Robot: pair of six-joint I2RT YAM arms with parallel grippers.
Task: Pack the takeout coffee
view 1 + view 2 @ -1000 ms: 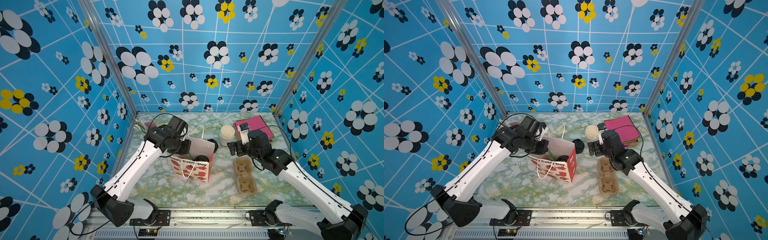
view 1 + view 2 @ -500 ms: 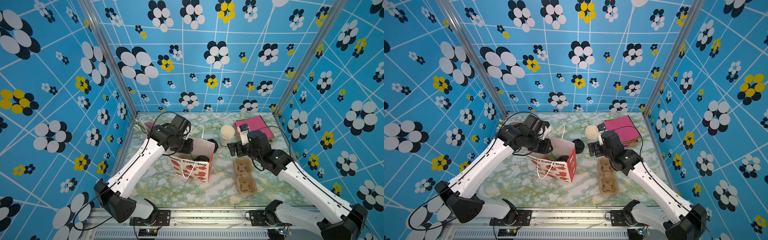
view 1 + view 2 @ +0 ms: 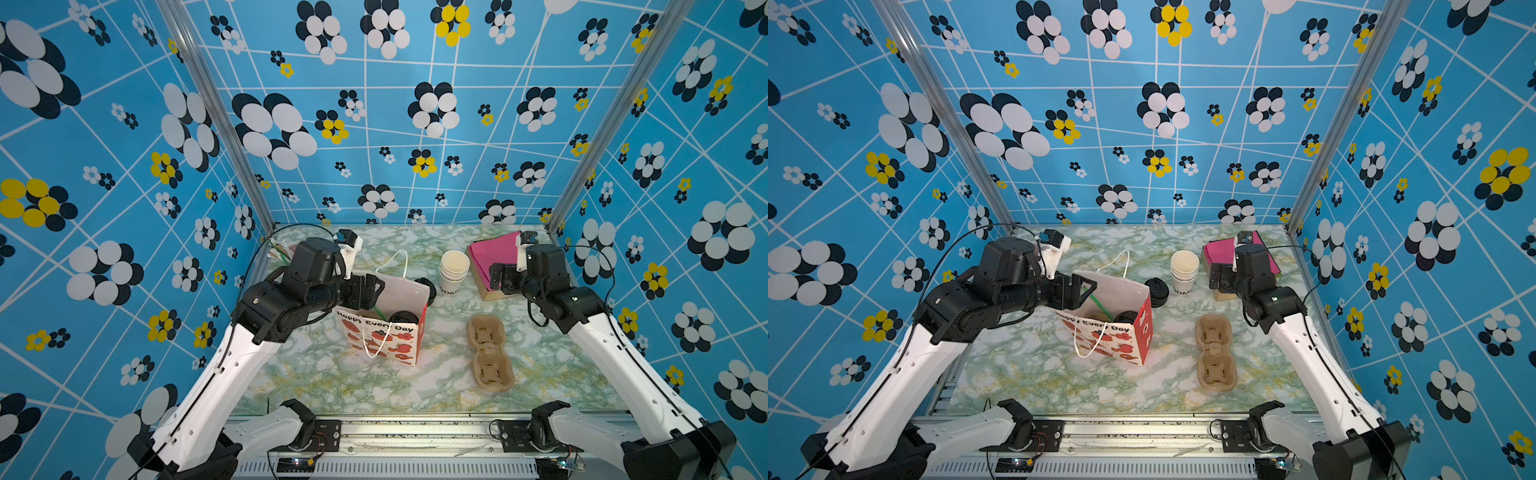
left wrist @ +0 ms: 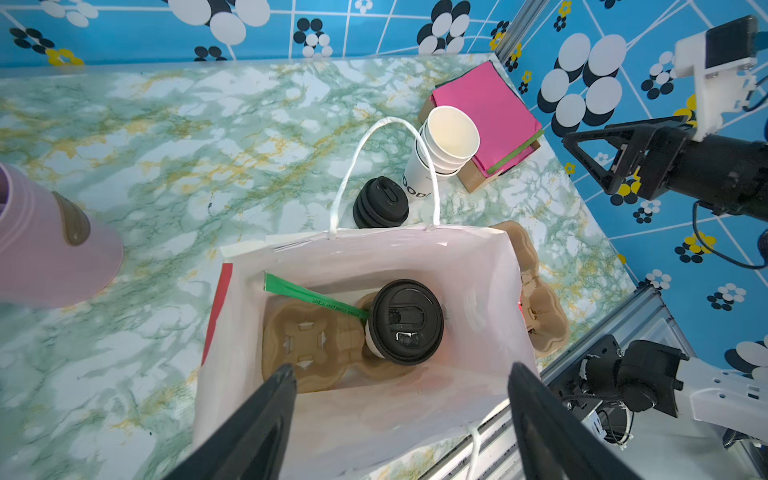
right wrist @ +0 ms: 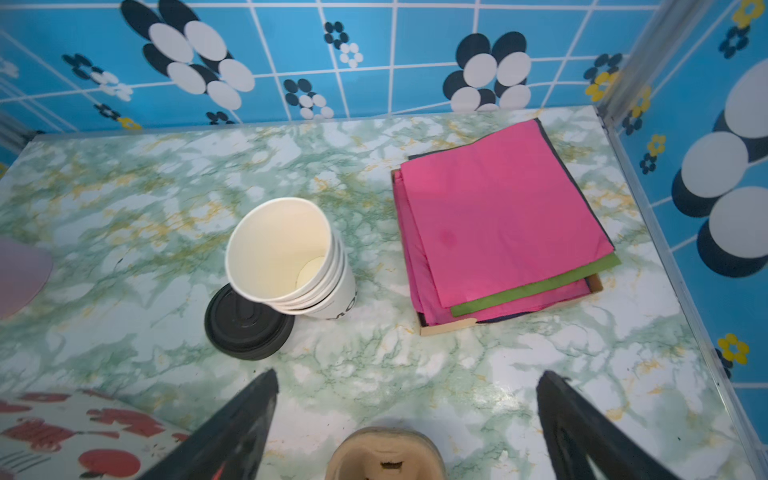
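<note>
The takeout coffee, a white cup with a black lid, stands in a brown cardboard carrier inside the open paper bag. In both top views only its lid shows over the bag's printed front. A green wrapped stick leans in the bag against the cup. My left gripper hovers open at the bag's left rim, holding nothing. My right gripper hangs open and empty over the table right of the bag.
A stack of lidless cups and a stack of black lids stand behind the bag. Pink napkins lie on a box at back right. A second carrier lies right of the bag. A pink holder is at back left.
My left gripper's jaws have gone from shut to open at the bag's left rim. The right arm has moved right, to the napkins.
</note>
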